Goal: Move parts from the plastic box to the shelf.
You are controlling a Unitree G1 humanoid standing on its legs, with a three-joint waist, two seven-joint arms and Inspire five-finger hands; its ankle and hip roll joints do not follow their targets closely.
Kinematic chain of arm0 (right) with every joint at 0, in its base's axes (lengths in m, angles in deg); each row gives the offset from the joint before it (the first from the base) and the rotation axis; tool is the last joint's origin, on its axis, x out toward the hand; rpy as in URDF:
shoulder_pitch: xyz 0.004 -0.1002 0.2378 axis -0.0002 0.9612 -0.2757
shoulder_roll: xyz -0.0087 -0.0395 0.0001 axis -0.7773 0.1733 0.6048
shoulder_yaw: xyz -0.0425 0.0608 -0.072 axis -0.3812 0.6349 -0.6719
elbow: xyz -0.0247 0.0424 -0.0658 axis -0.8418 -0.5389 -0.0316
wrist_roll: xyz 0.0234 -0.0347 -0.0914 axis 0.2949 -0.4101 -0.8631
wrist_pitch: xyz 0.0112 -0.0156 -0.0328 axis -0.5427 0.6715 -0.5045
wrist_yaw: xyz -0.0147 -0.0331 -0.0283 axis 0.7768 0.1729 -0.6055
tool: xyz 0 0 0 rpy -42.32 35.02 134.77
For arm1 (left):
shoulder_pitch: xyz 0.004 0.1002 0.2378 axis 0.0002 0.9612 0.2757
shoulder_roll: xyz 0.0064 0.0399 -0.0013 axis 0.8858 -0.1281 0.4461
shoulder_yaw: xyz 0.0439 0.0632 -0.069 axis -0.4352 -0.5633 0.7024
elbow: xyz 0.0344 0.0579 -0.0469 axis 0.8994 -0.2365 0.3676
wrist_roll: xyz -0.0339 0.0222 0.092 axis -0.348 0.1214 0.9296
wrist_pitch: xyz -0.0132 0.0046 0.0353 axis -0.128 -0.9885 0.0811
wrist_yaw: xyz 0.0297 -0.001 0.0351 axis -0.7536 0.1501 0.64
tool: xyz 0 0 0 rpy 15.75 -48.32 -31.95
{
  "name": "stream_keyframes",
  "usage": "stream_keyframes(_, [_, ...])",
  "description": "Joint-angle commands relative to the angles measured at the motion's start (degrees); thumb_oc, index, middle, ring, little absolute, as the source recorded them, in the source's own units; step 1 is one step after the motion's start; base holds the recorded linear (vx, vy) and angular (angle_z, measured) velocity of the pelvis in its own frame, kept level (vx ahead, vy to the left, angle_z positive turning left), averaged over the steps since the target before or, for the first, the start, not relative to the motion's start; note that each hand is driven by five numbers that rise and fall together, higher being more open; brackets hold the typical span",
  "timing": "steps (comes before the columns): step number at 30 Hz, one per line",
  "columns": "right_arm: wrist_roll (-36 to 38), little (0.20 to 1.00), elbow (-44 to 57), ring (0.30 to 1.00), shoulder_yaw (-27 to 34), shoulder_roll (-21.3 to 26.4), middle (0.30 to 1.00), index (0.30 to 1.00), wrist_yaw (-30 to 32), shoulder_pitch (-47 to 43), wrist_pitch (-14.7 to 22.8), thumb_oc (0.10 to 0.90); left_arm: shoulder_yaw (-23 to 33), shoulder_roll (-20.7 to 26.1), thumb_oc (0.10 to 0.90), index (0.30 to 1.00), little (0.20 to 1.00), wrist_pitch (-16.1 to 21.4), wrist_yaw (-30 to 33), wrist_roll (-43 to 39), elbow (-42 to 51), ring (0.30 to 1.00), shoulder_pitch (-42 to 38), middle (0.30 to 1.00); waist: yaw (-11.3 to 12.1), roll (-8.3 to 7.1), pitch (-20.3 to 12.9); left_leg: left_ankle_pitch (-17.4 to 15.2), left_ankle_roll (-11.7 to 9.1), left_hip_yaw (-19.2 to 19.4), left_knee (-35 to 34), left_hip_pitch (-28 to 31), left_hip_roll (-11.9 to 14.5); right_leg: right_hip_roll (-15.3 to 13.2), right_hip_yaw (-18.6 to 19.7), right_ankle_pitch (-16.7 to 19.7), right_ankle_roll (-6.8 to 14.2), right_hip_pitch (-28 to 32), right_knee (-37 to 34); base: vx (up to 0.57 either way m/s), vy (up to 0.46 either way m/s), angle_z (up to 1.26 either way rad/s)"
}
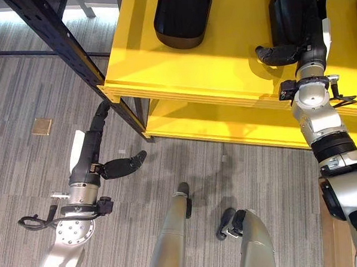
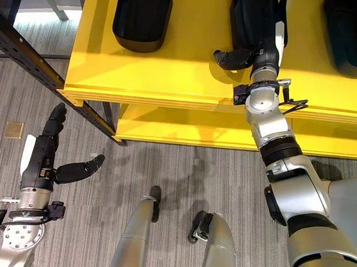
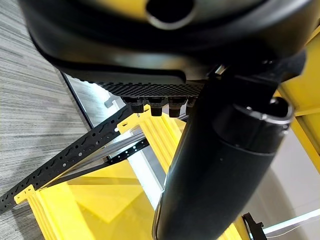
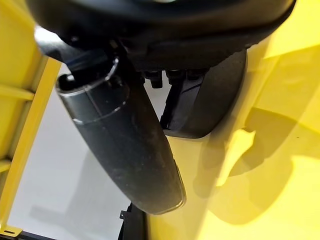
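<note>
Three parts (image 2: 142, 16) (image 2: 253, 10) (image 2: 346, 23) lie side by side on the shelf (image 2: 181, 67), above the floor (image 2: 168, 164).

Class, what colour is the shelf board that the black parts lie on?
Bright yellow; the shelf board shows best in the right eye view.

I see the shelf (image 1: 181, 73) boards as smooth yellow-painted metal with ridged, folded edges and a soft sheen. The parts (image 1: 183, 16) on it look like matt black moulded plastic. The upright (image 1: 66, 40) is dark perforated metal. The floor (image 1: 20, 88) is a rough grey striped carpet. My right hand (image 2: 264, 48) is dark, semi-gloss plastic.
</note>
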Motion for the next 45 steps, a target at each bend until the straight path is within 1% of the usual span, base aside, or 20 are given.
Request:
stream_keyframes(1, [2.36,1.0,1.77,1.0,-0.43,-1.06,1.0,1.0,0.3,-2.7,3.43,0.9,2.1,1.32,0.9,1.0,1.0,5.88,3.07,-1.44,5.6,1.0,-0.89,1.0,-0.07,0.62,-3.54,-6.07,0.6,-1.81,-0.32,1.19,0.82,0.85,4.02,5.46,3.13,-0.68,-6.13,0.0,0.0,0.0])
stream_keyframes(12, [2.45,1.0,1.66,1.0,-0.29,-1.8,1.0,1.0,0.64,-2.39,3.47,0.9,1.97,1.2,0.9,1.0,1.0,5.92,3.49,-1.42,5.45,1.0,-0.85,1.0,-0.21,0.51,-3.63,-6.07,0.62,-1.84,-0.38,1.17,0.85,0.97,4.17,5.45,3.04,-0.73,-6.13,0.0,0.0,0.0])
stream_keyframes(19, [-0.28,1.0,3.44,1.0,-0.72,-0.79,1.0,1.0,0.76,-2.11,2.75,0.9,2.23,1.18,0.9,1.0,1.0,5.86,3.56,-1.08,5.46,1.0,-0.81,1.0,-0.41,0.45,-3.74,-6.13,0.63,-1.84,-0.41,1.16,0.9,1.05,4.28,5.41,3.13,-0.83,-6.06,0.0,0.0,0.0])
stream_keyframes(22, [-2.49,1.0,5.63,1.0,-1.25,0.33,1.0,1.0,0.93,-2.58,2.36,0.9,2.42,1.07,0.9,1.0,1.0,5.9,3.58,-0.99,5.35,1.0,-0.84,1.0,-0.54,0.32,-3.84,-6.12,0.58,-1.78,-0.42,1.18,0.98,1.04,4.31,5.46,3.17,-0.93,-6.1,0.0,0.0,0.0])
stream_keyframes(29, [-7.19,1.0,13.11,1.0,-1.86,3.68,1.0,1.0,1.11,-3.82,2.76,0.9,2.75,0.91,0.9,1.0,1.0,6.21,3.37,-0.47,5.63,1.0,-0.88,1.0,-0.98,-0.21,-4.07,-6.08,0.54,-1.8,-0.51,1.22,1.04,1.14,4.23,5.45,3.16,-0.89,-6.18,0.0,0.0,0.0])
stream_keyframes(34, [-8.47,1.0,16.16,1.0,-1.23,4.49,1.0,1.0,1.3,-3.29,2.76,0.9,2.99,0.75,0.9,1.0,1.0,6.17,3.46,-0.31,5.6,1.0,-0.83,1.0,-1.17,-0.46,-4.17,-6.05,0.51,-1.87,-0.8,1.41,1.13,1.23,4.21,5.41,3.13,-0.78,-6.26,0.0,0.0,0.0])
stream_keyframes(36, [-9.42,1.0,19.4,1.0,-0.4,4.75,1.0,1.0,1.62,-2.78,3.17,0.9,3.17,0.62,0.9,1.0,1.0,6.1,3.6,-0.05,5.64,1.0,-0.77,1.0,-1.38,-0.63,-4.22,-6.04,0.47,-1.89,-0.82,1.4,1.21,1.28,4.11,5.39,3.12,-0.81,-6.18,0.0,0.0,0.0])
stream_keyframes(45, [-14.87,1.0,26.7,1.0,0.53,5.91,1.0,1.0,2.71,-2.23,3.49,0.9,3.02,0.57,0.9,1.0,1.0,6.11,3.91,1.01,5.97,1.0,-0.84,1.0,-1.82,-0.98,-4.36,-6.08,0.41,-2.04,-0.75,1.44,1.19,1.43,4.29,5.29,3.06,-0.99,-6.06,0.0,0.0,0.0])
